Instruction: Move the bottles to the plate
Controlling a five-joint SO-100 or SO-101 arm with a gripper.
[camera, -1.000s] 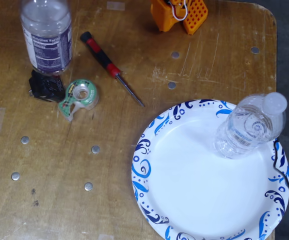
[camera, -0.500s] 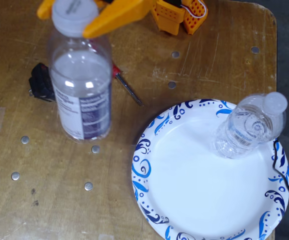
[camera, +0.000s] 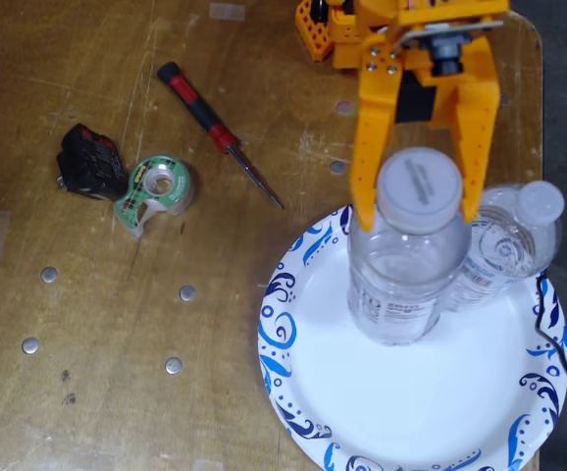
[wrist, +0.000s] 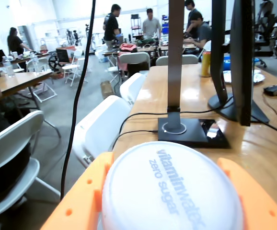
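Observation:
In the fixed view my orange gripper (camera: 418,218) is shut on the white cap and neck of a clear bottle (camera: 406,285) that is held above the white plate with blue swirls (camera: 401,402), in its upper half. A second clear bottle with a white cap (camera: 514,245) lies on the plate's upper right rim, partly hidden by the first. In the wrist view the gripper (wrist: 165,160) shows an orange finger on each side of the held bottle's white cap (wrist: 172,191), printed "vitaminwater zero sugar".
On the wooden table, left of the plate, lie a red-and-black screwdriver (camera: 215,130), a green tape dispenser (camera: 154,191) and a small black object (camera: 89,162). The table's right edge (camera: 541,118) runs close beside the plate. The wrist view shows a monitor stand (wrist: 191,130) and chairs beyond.

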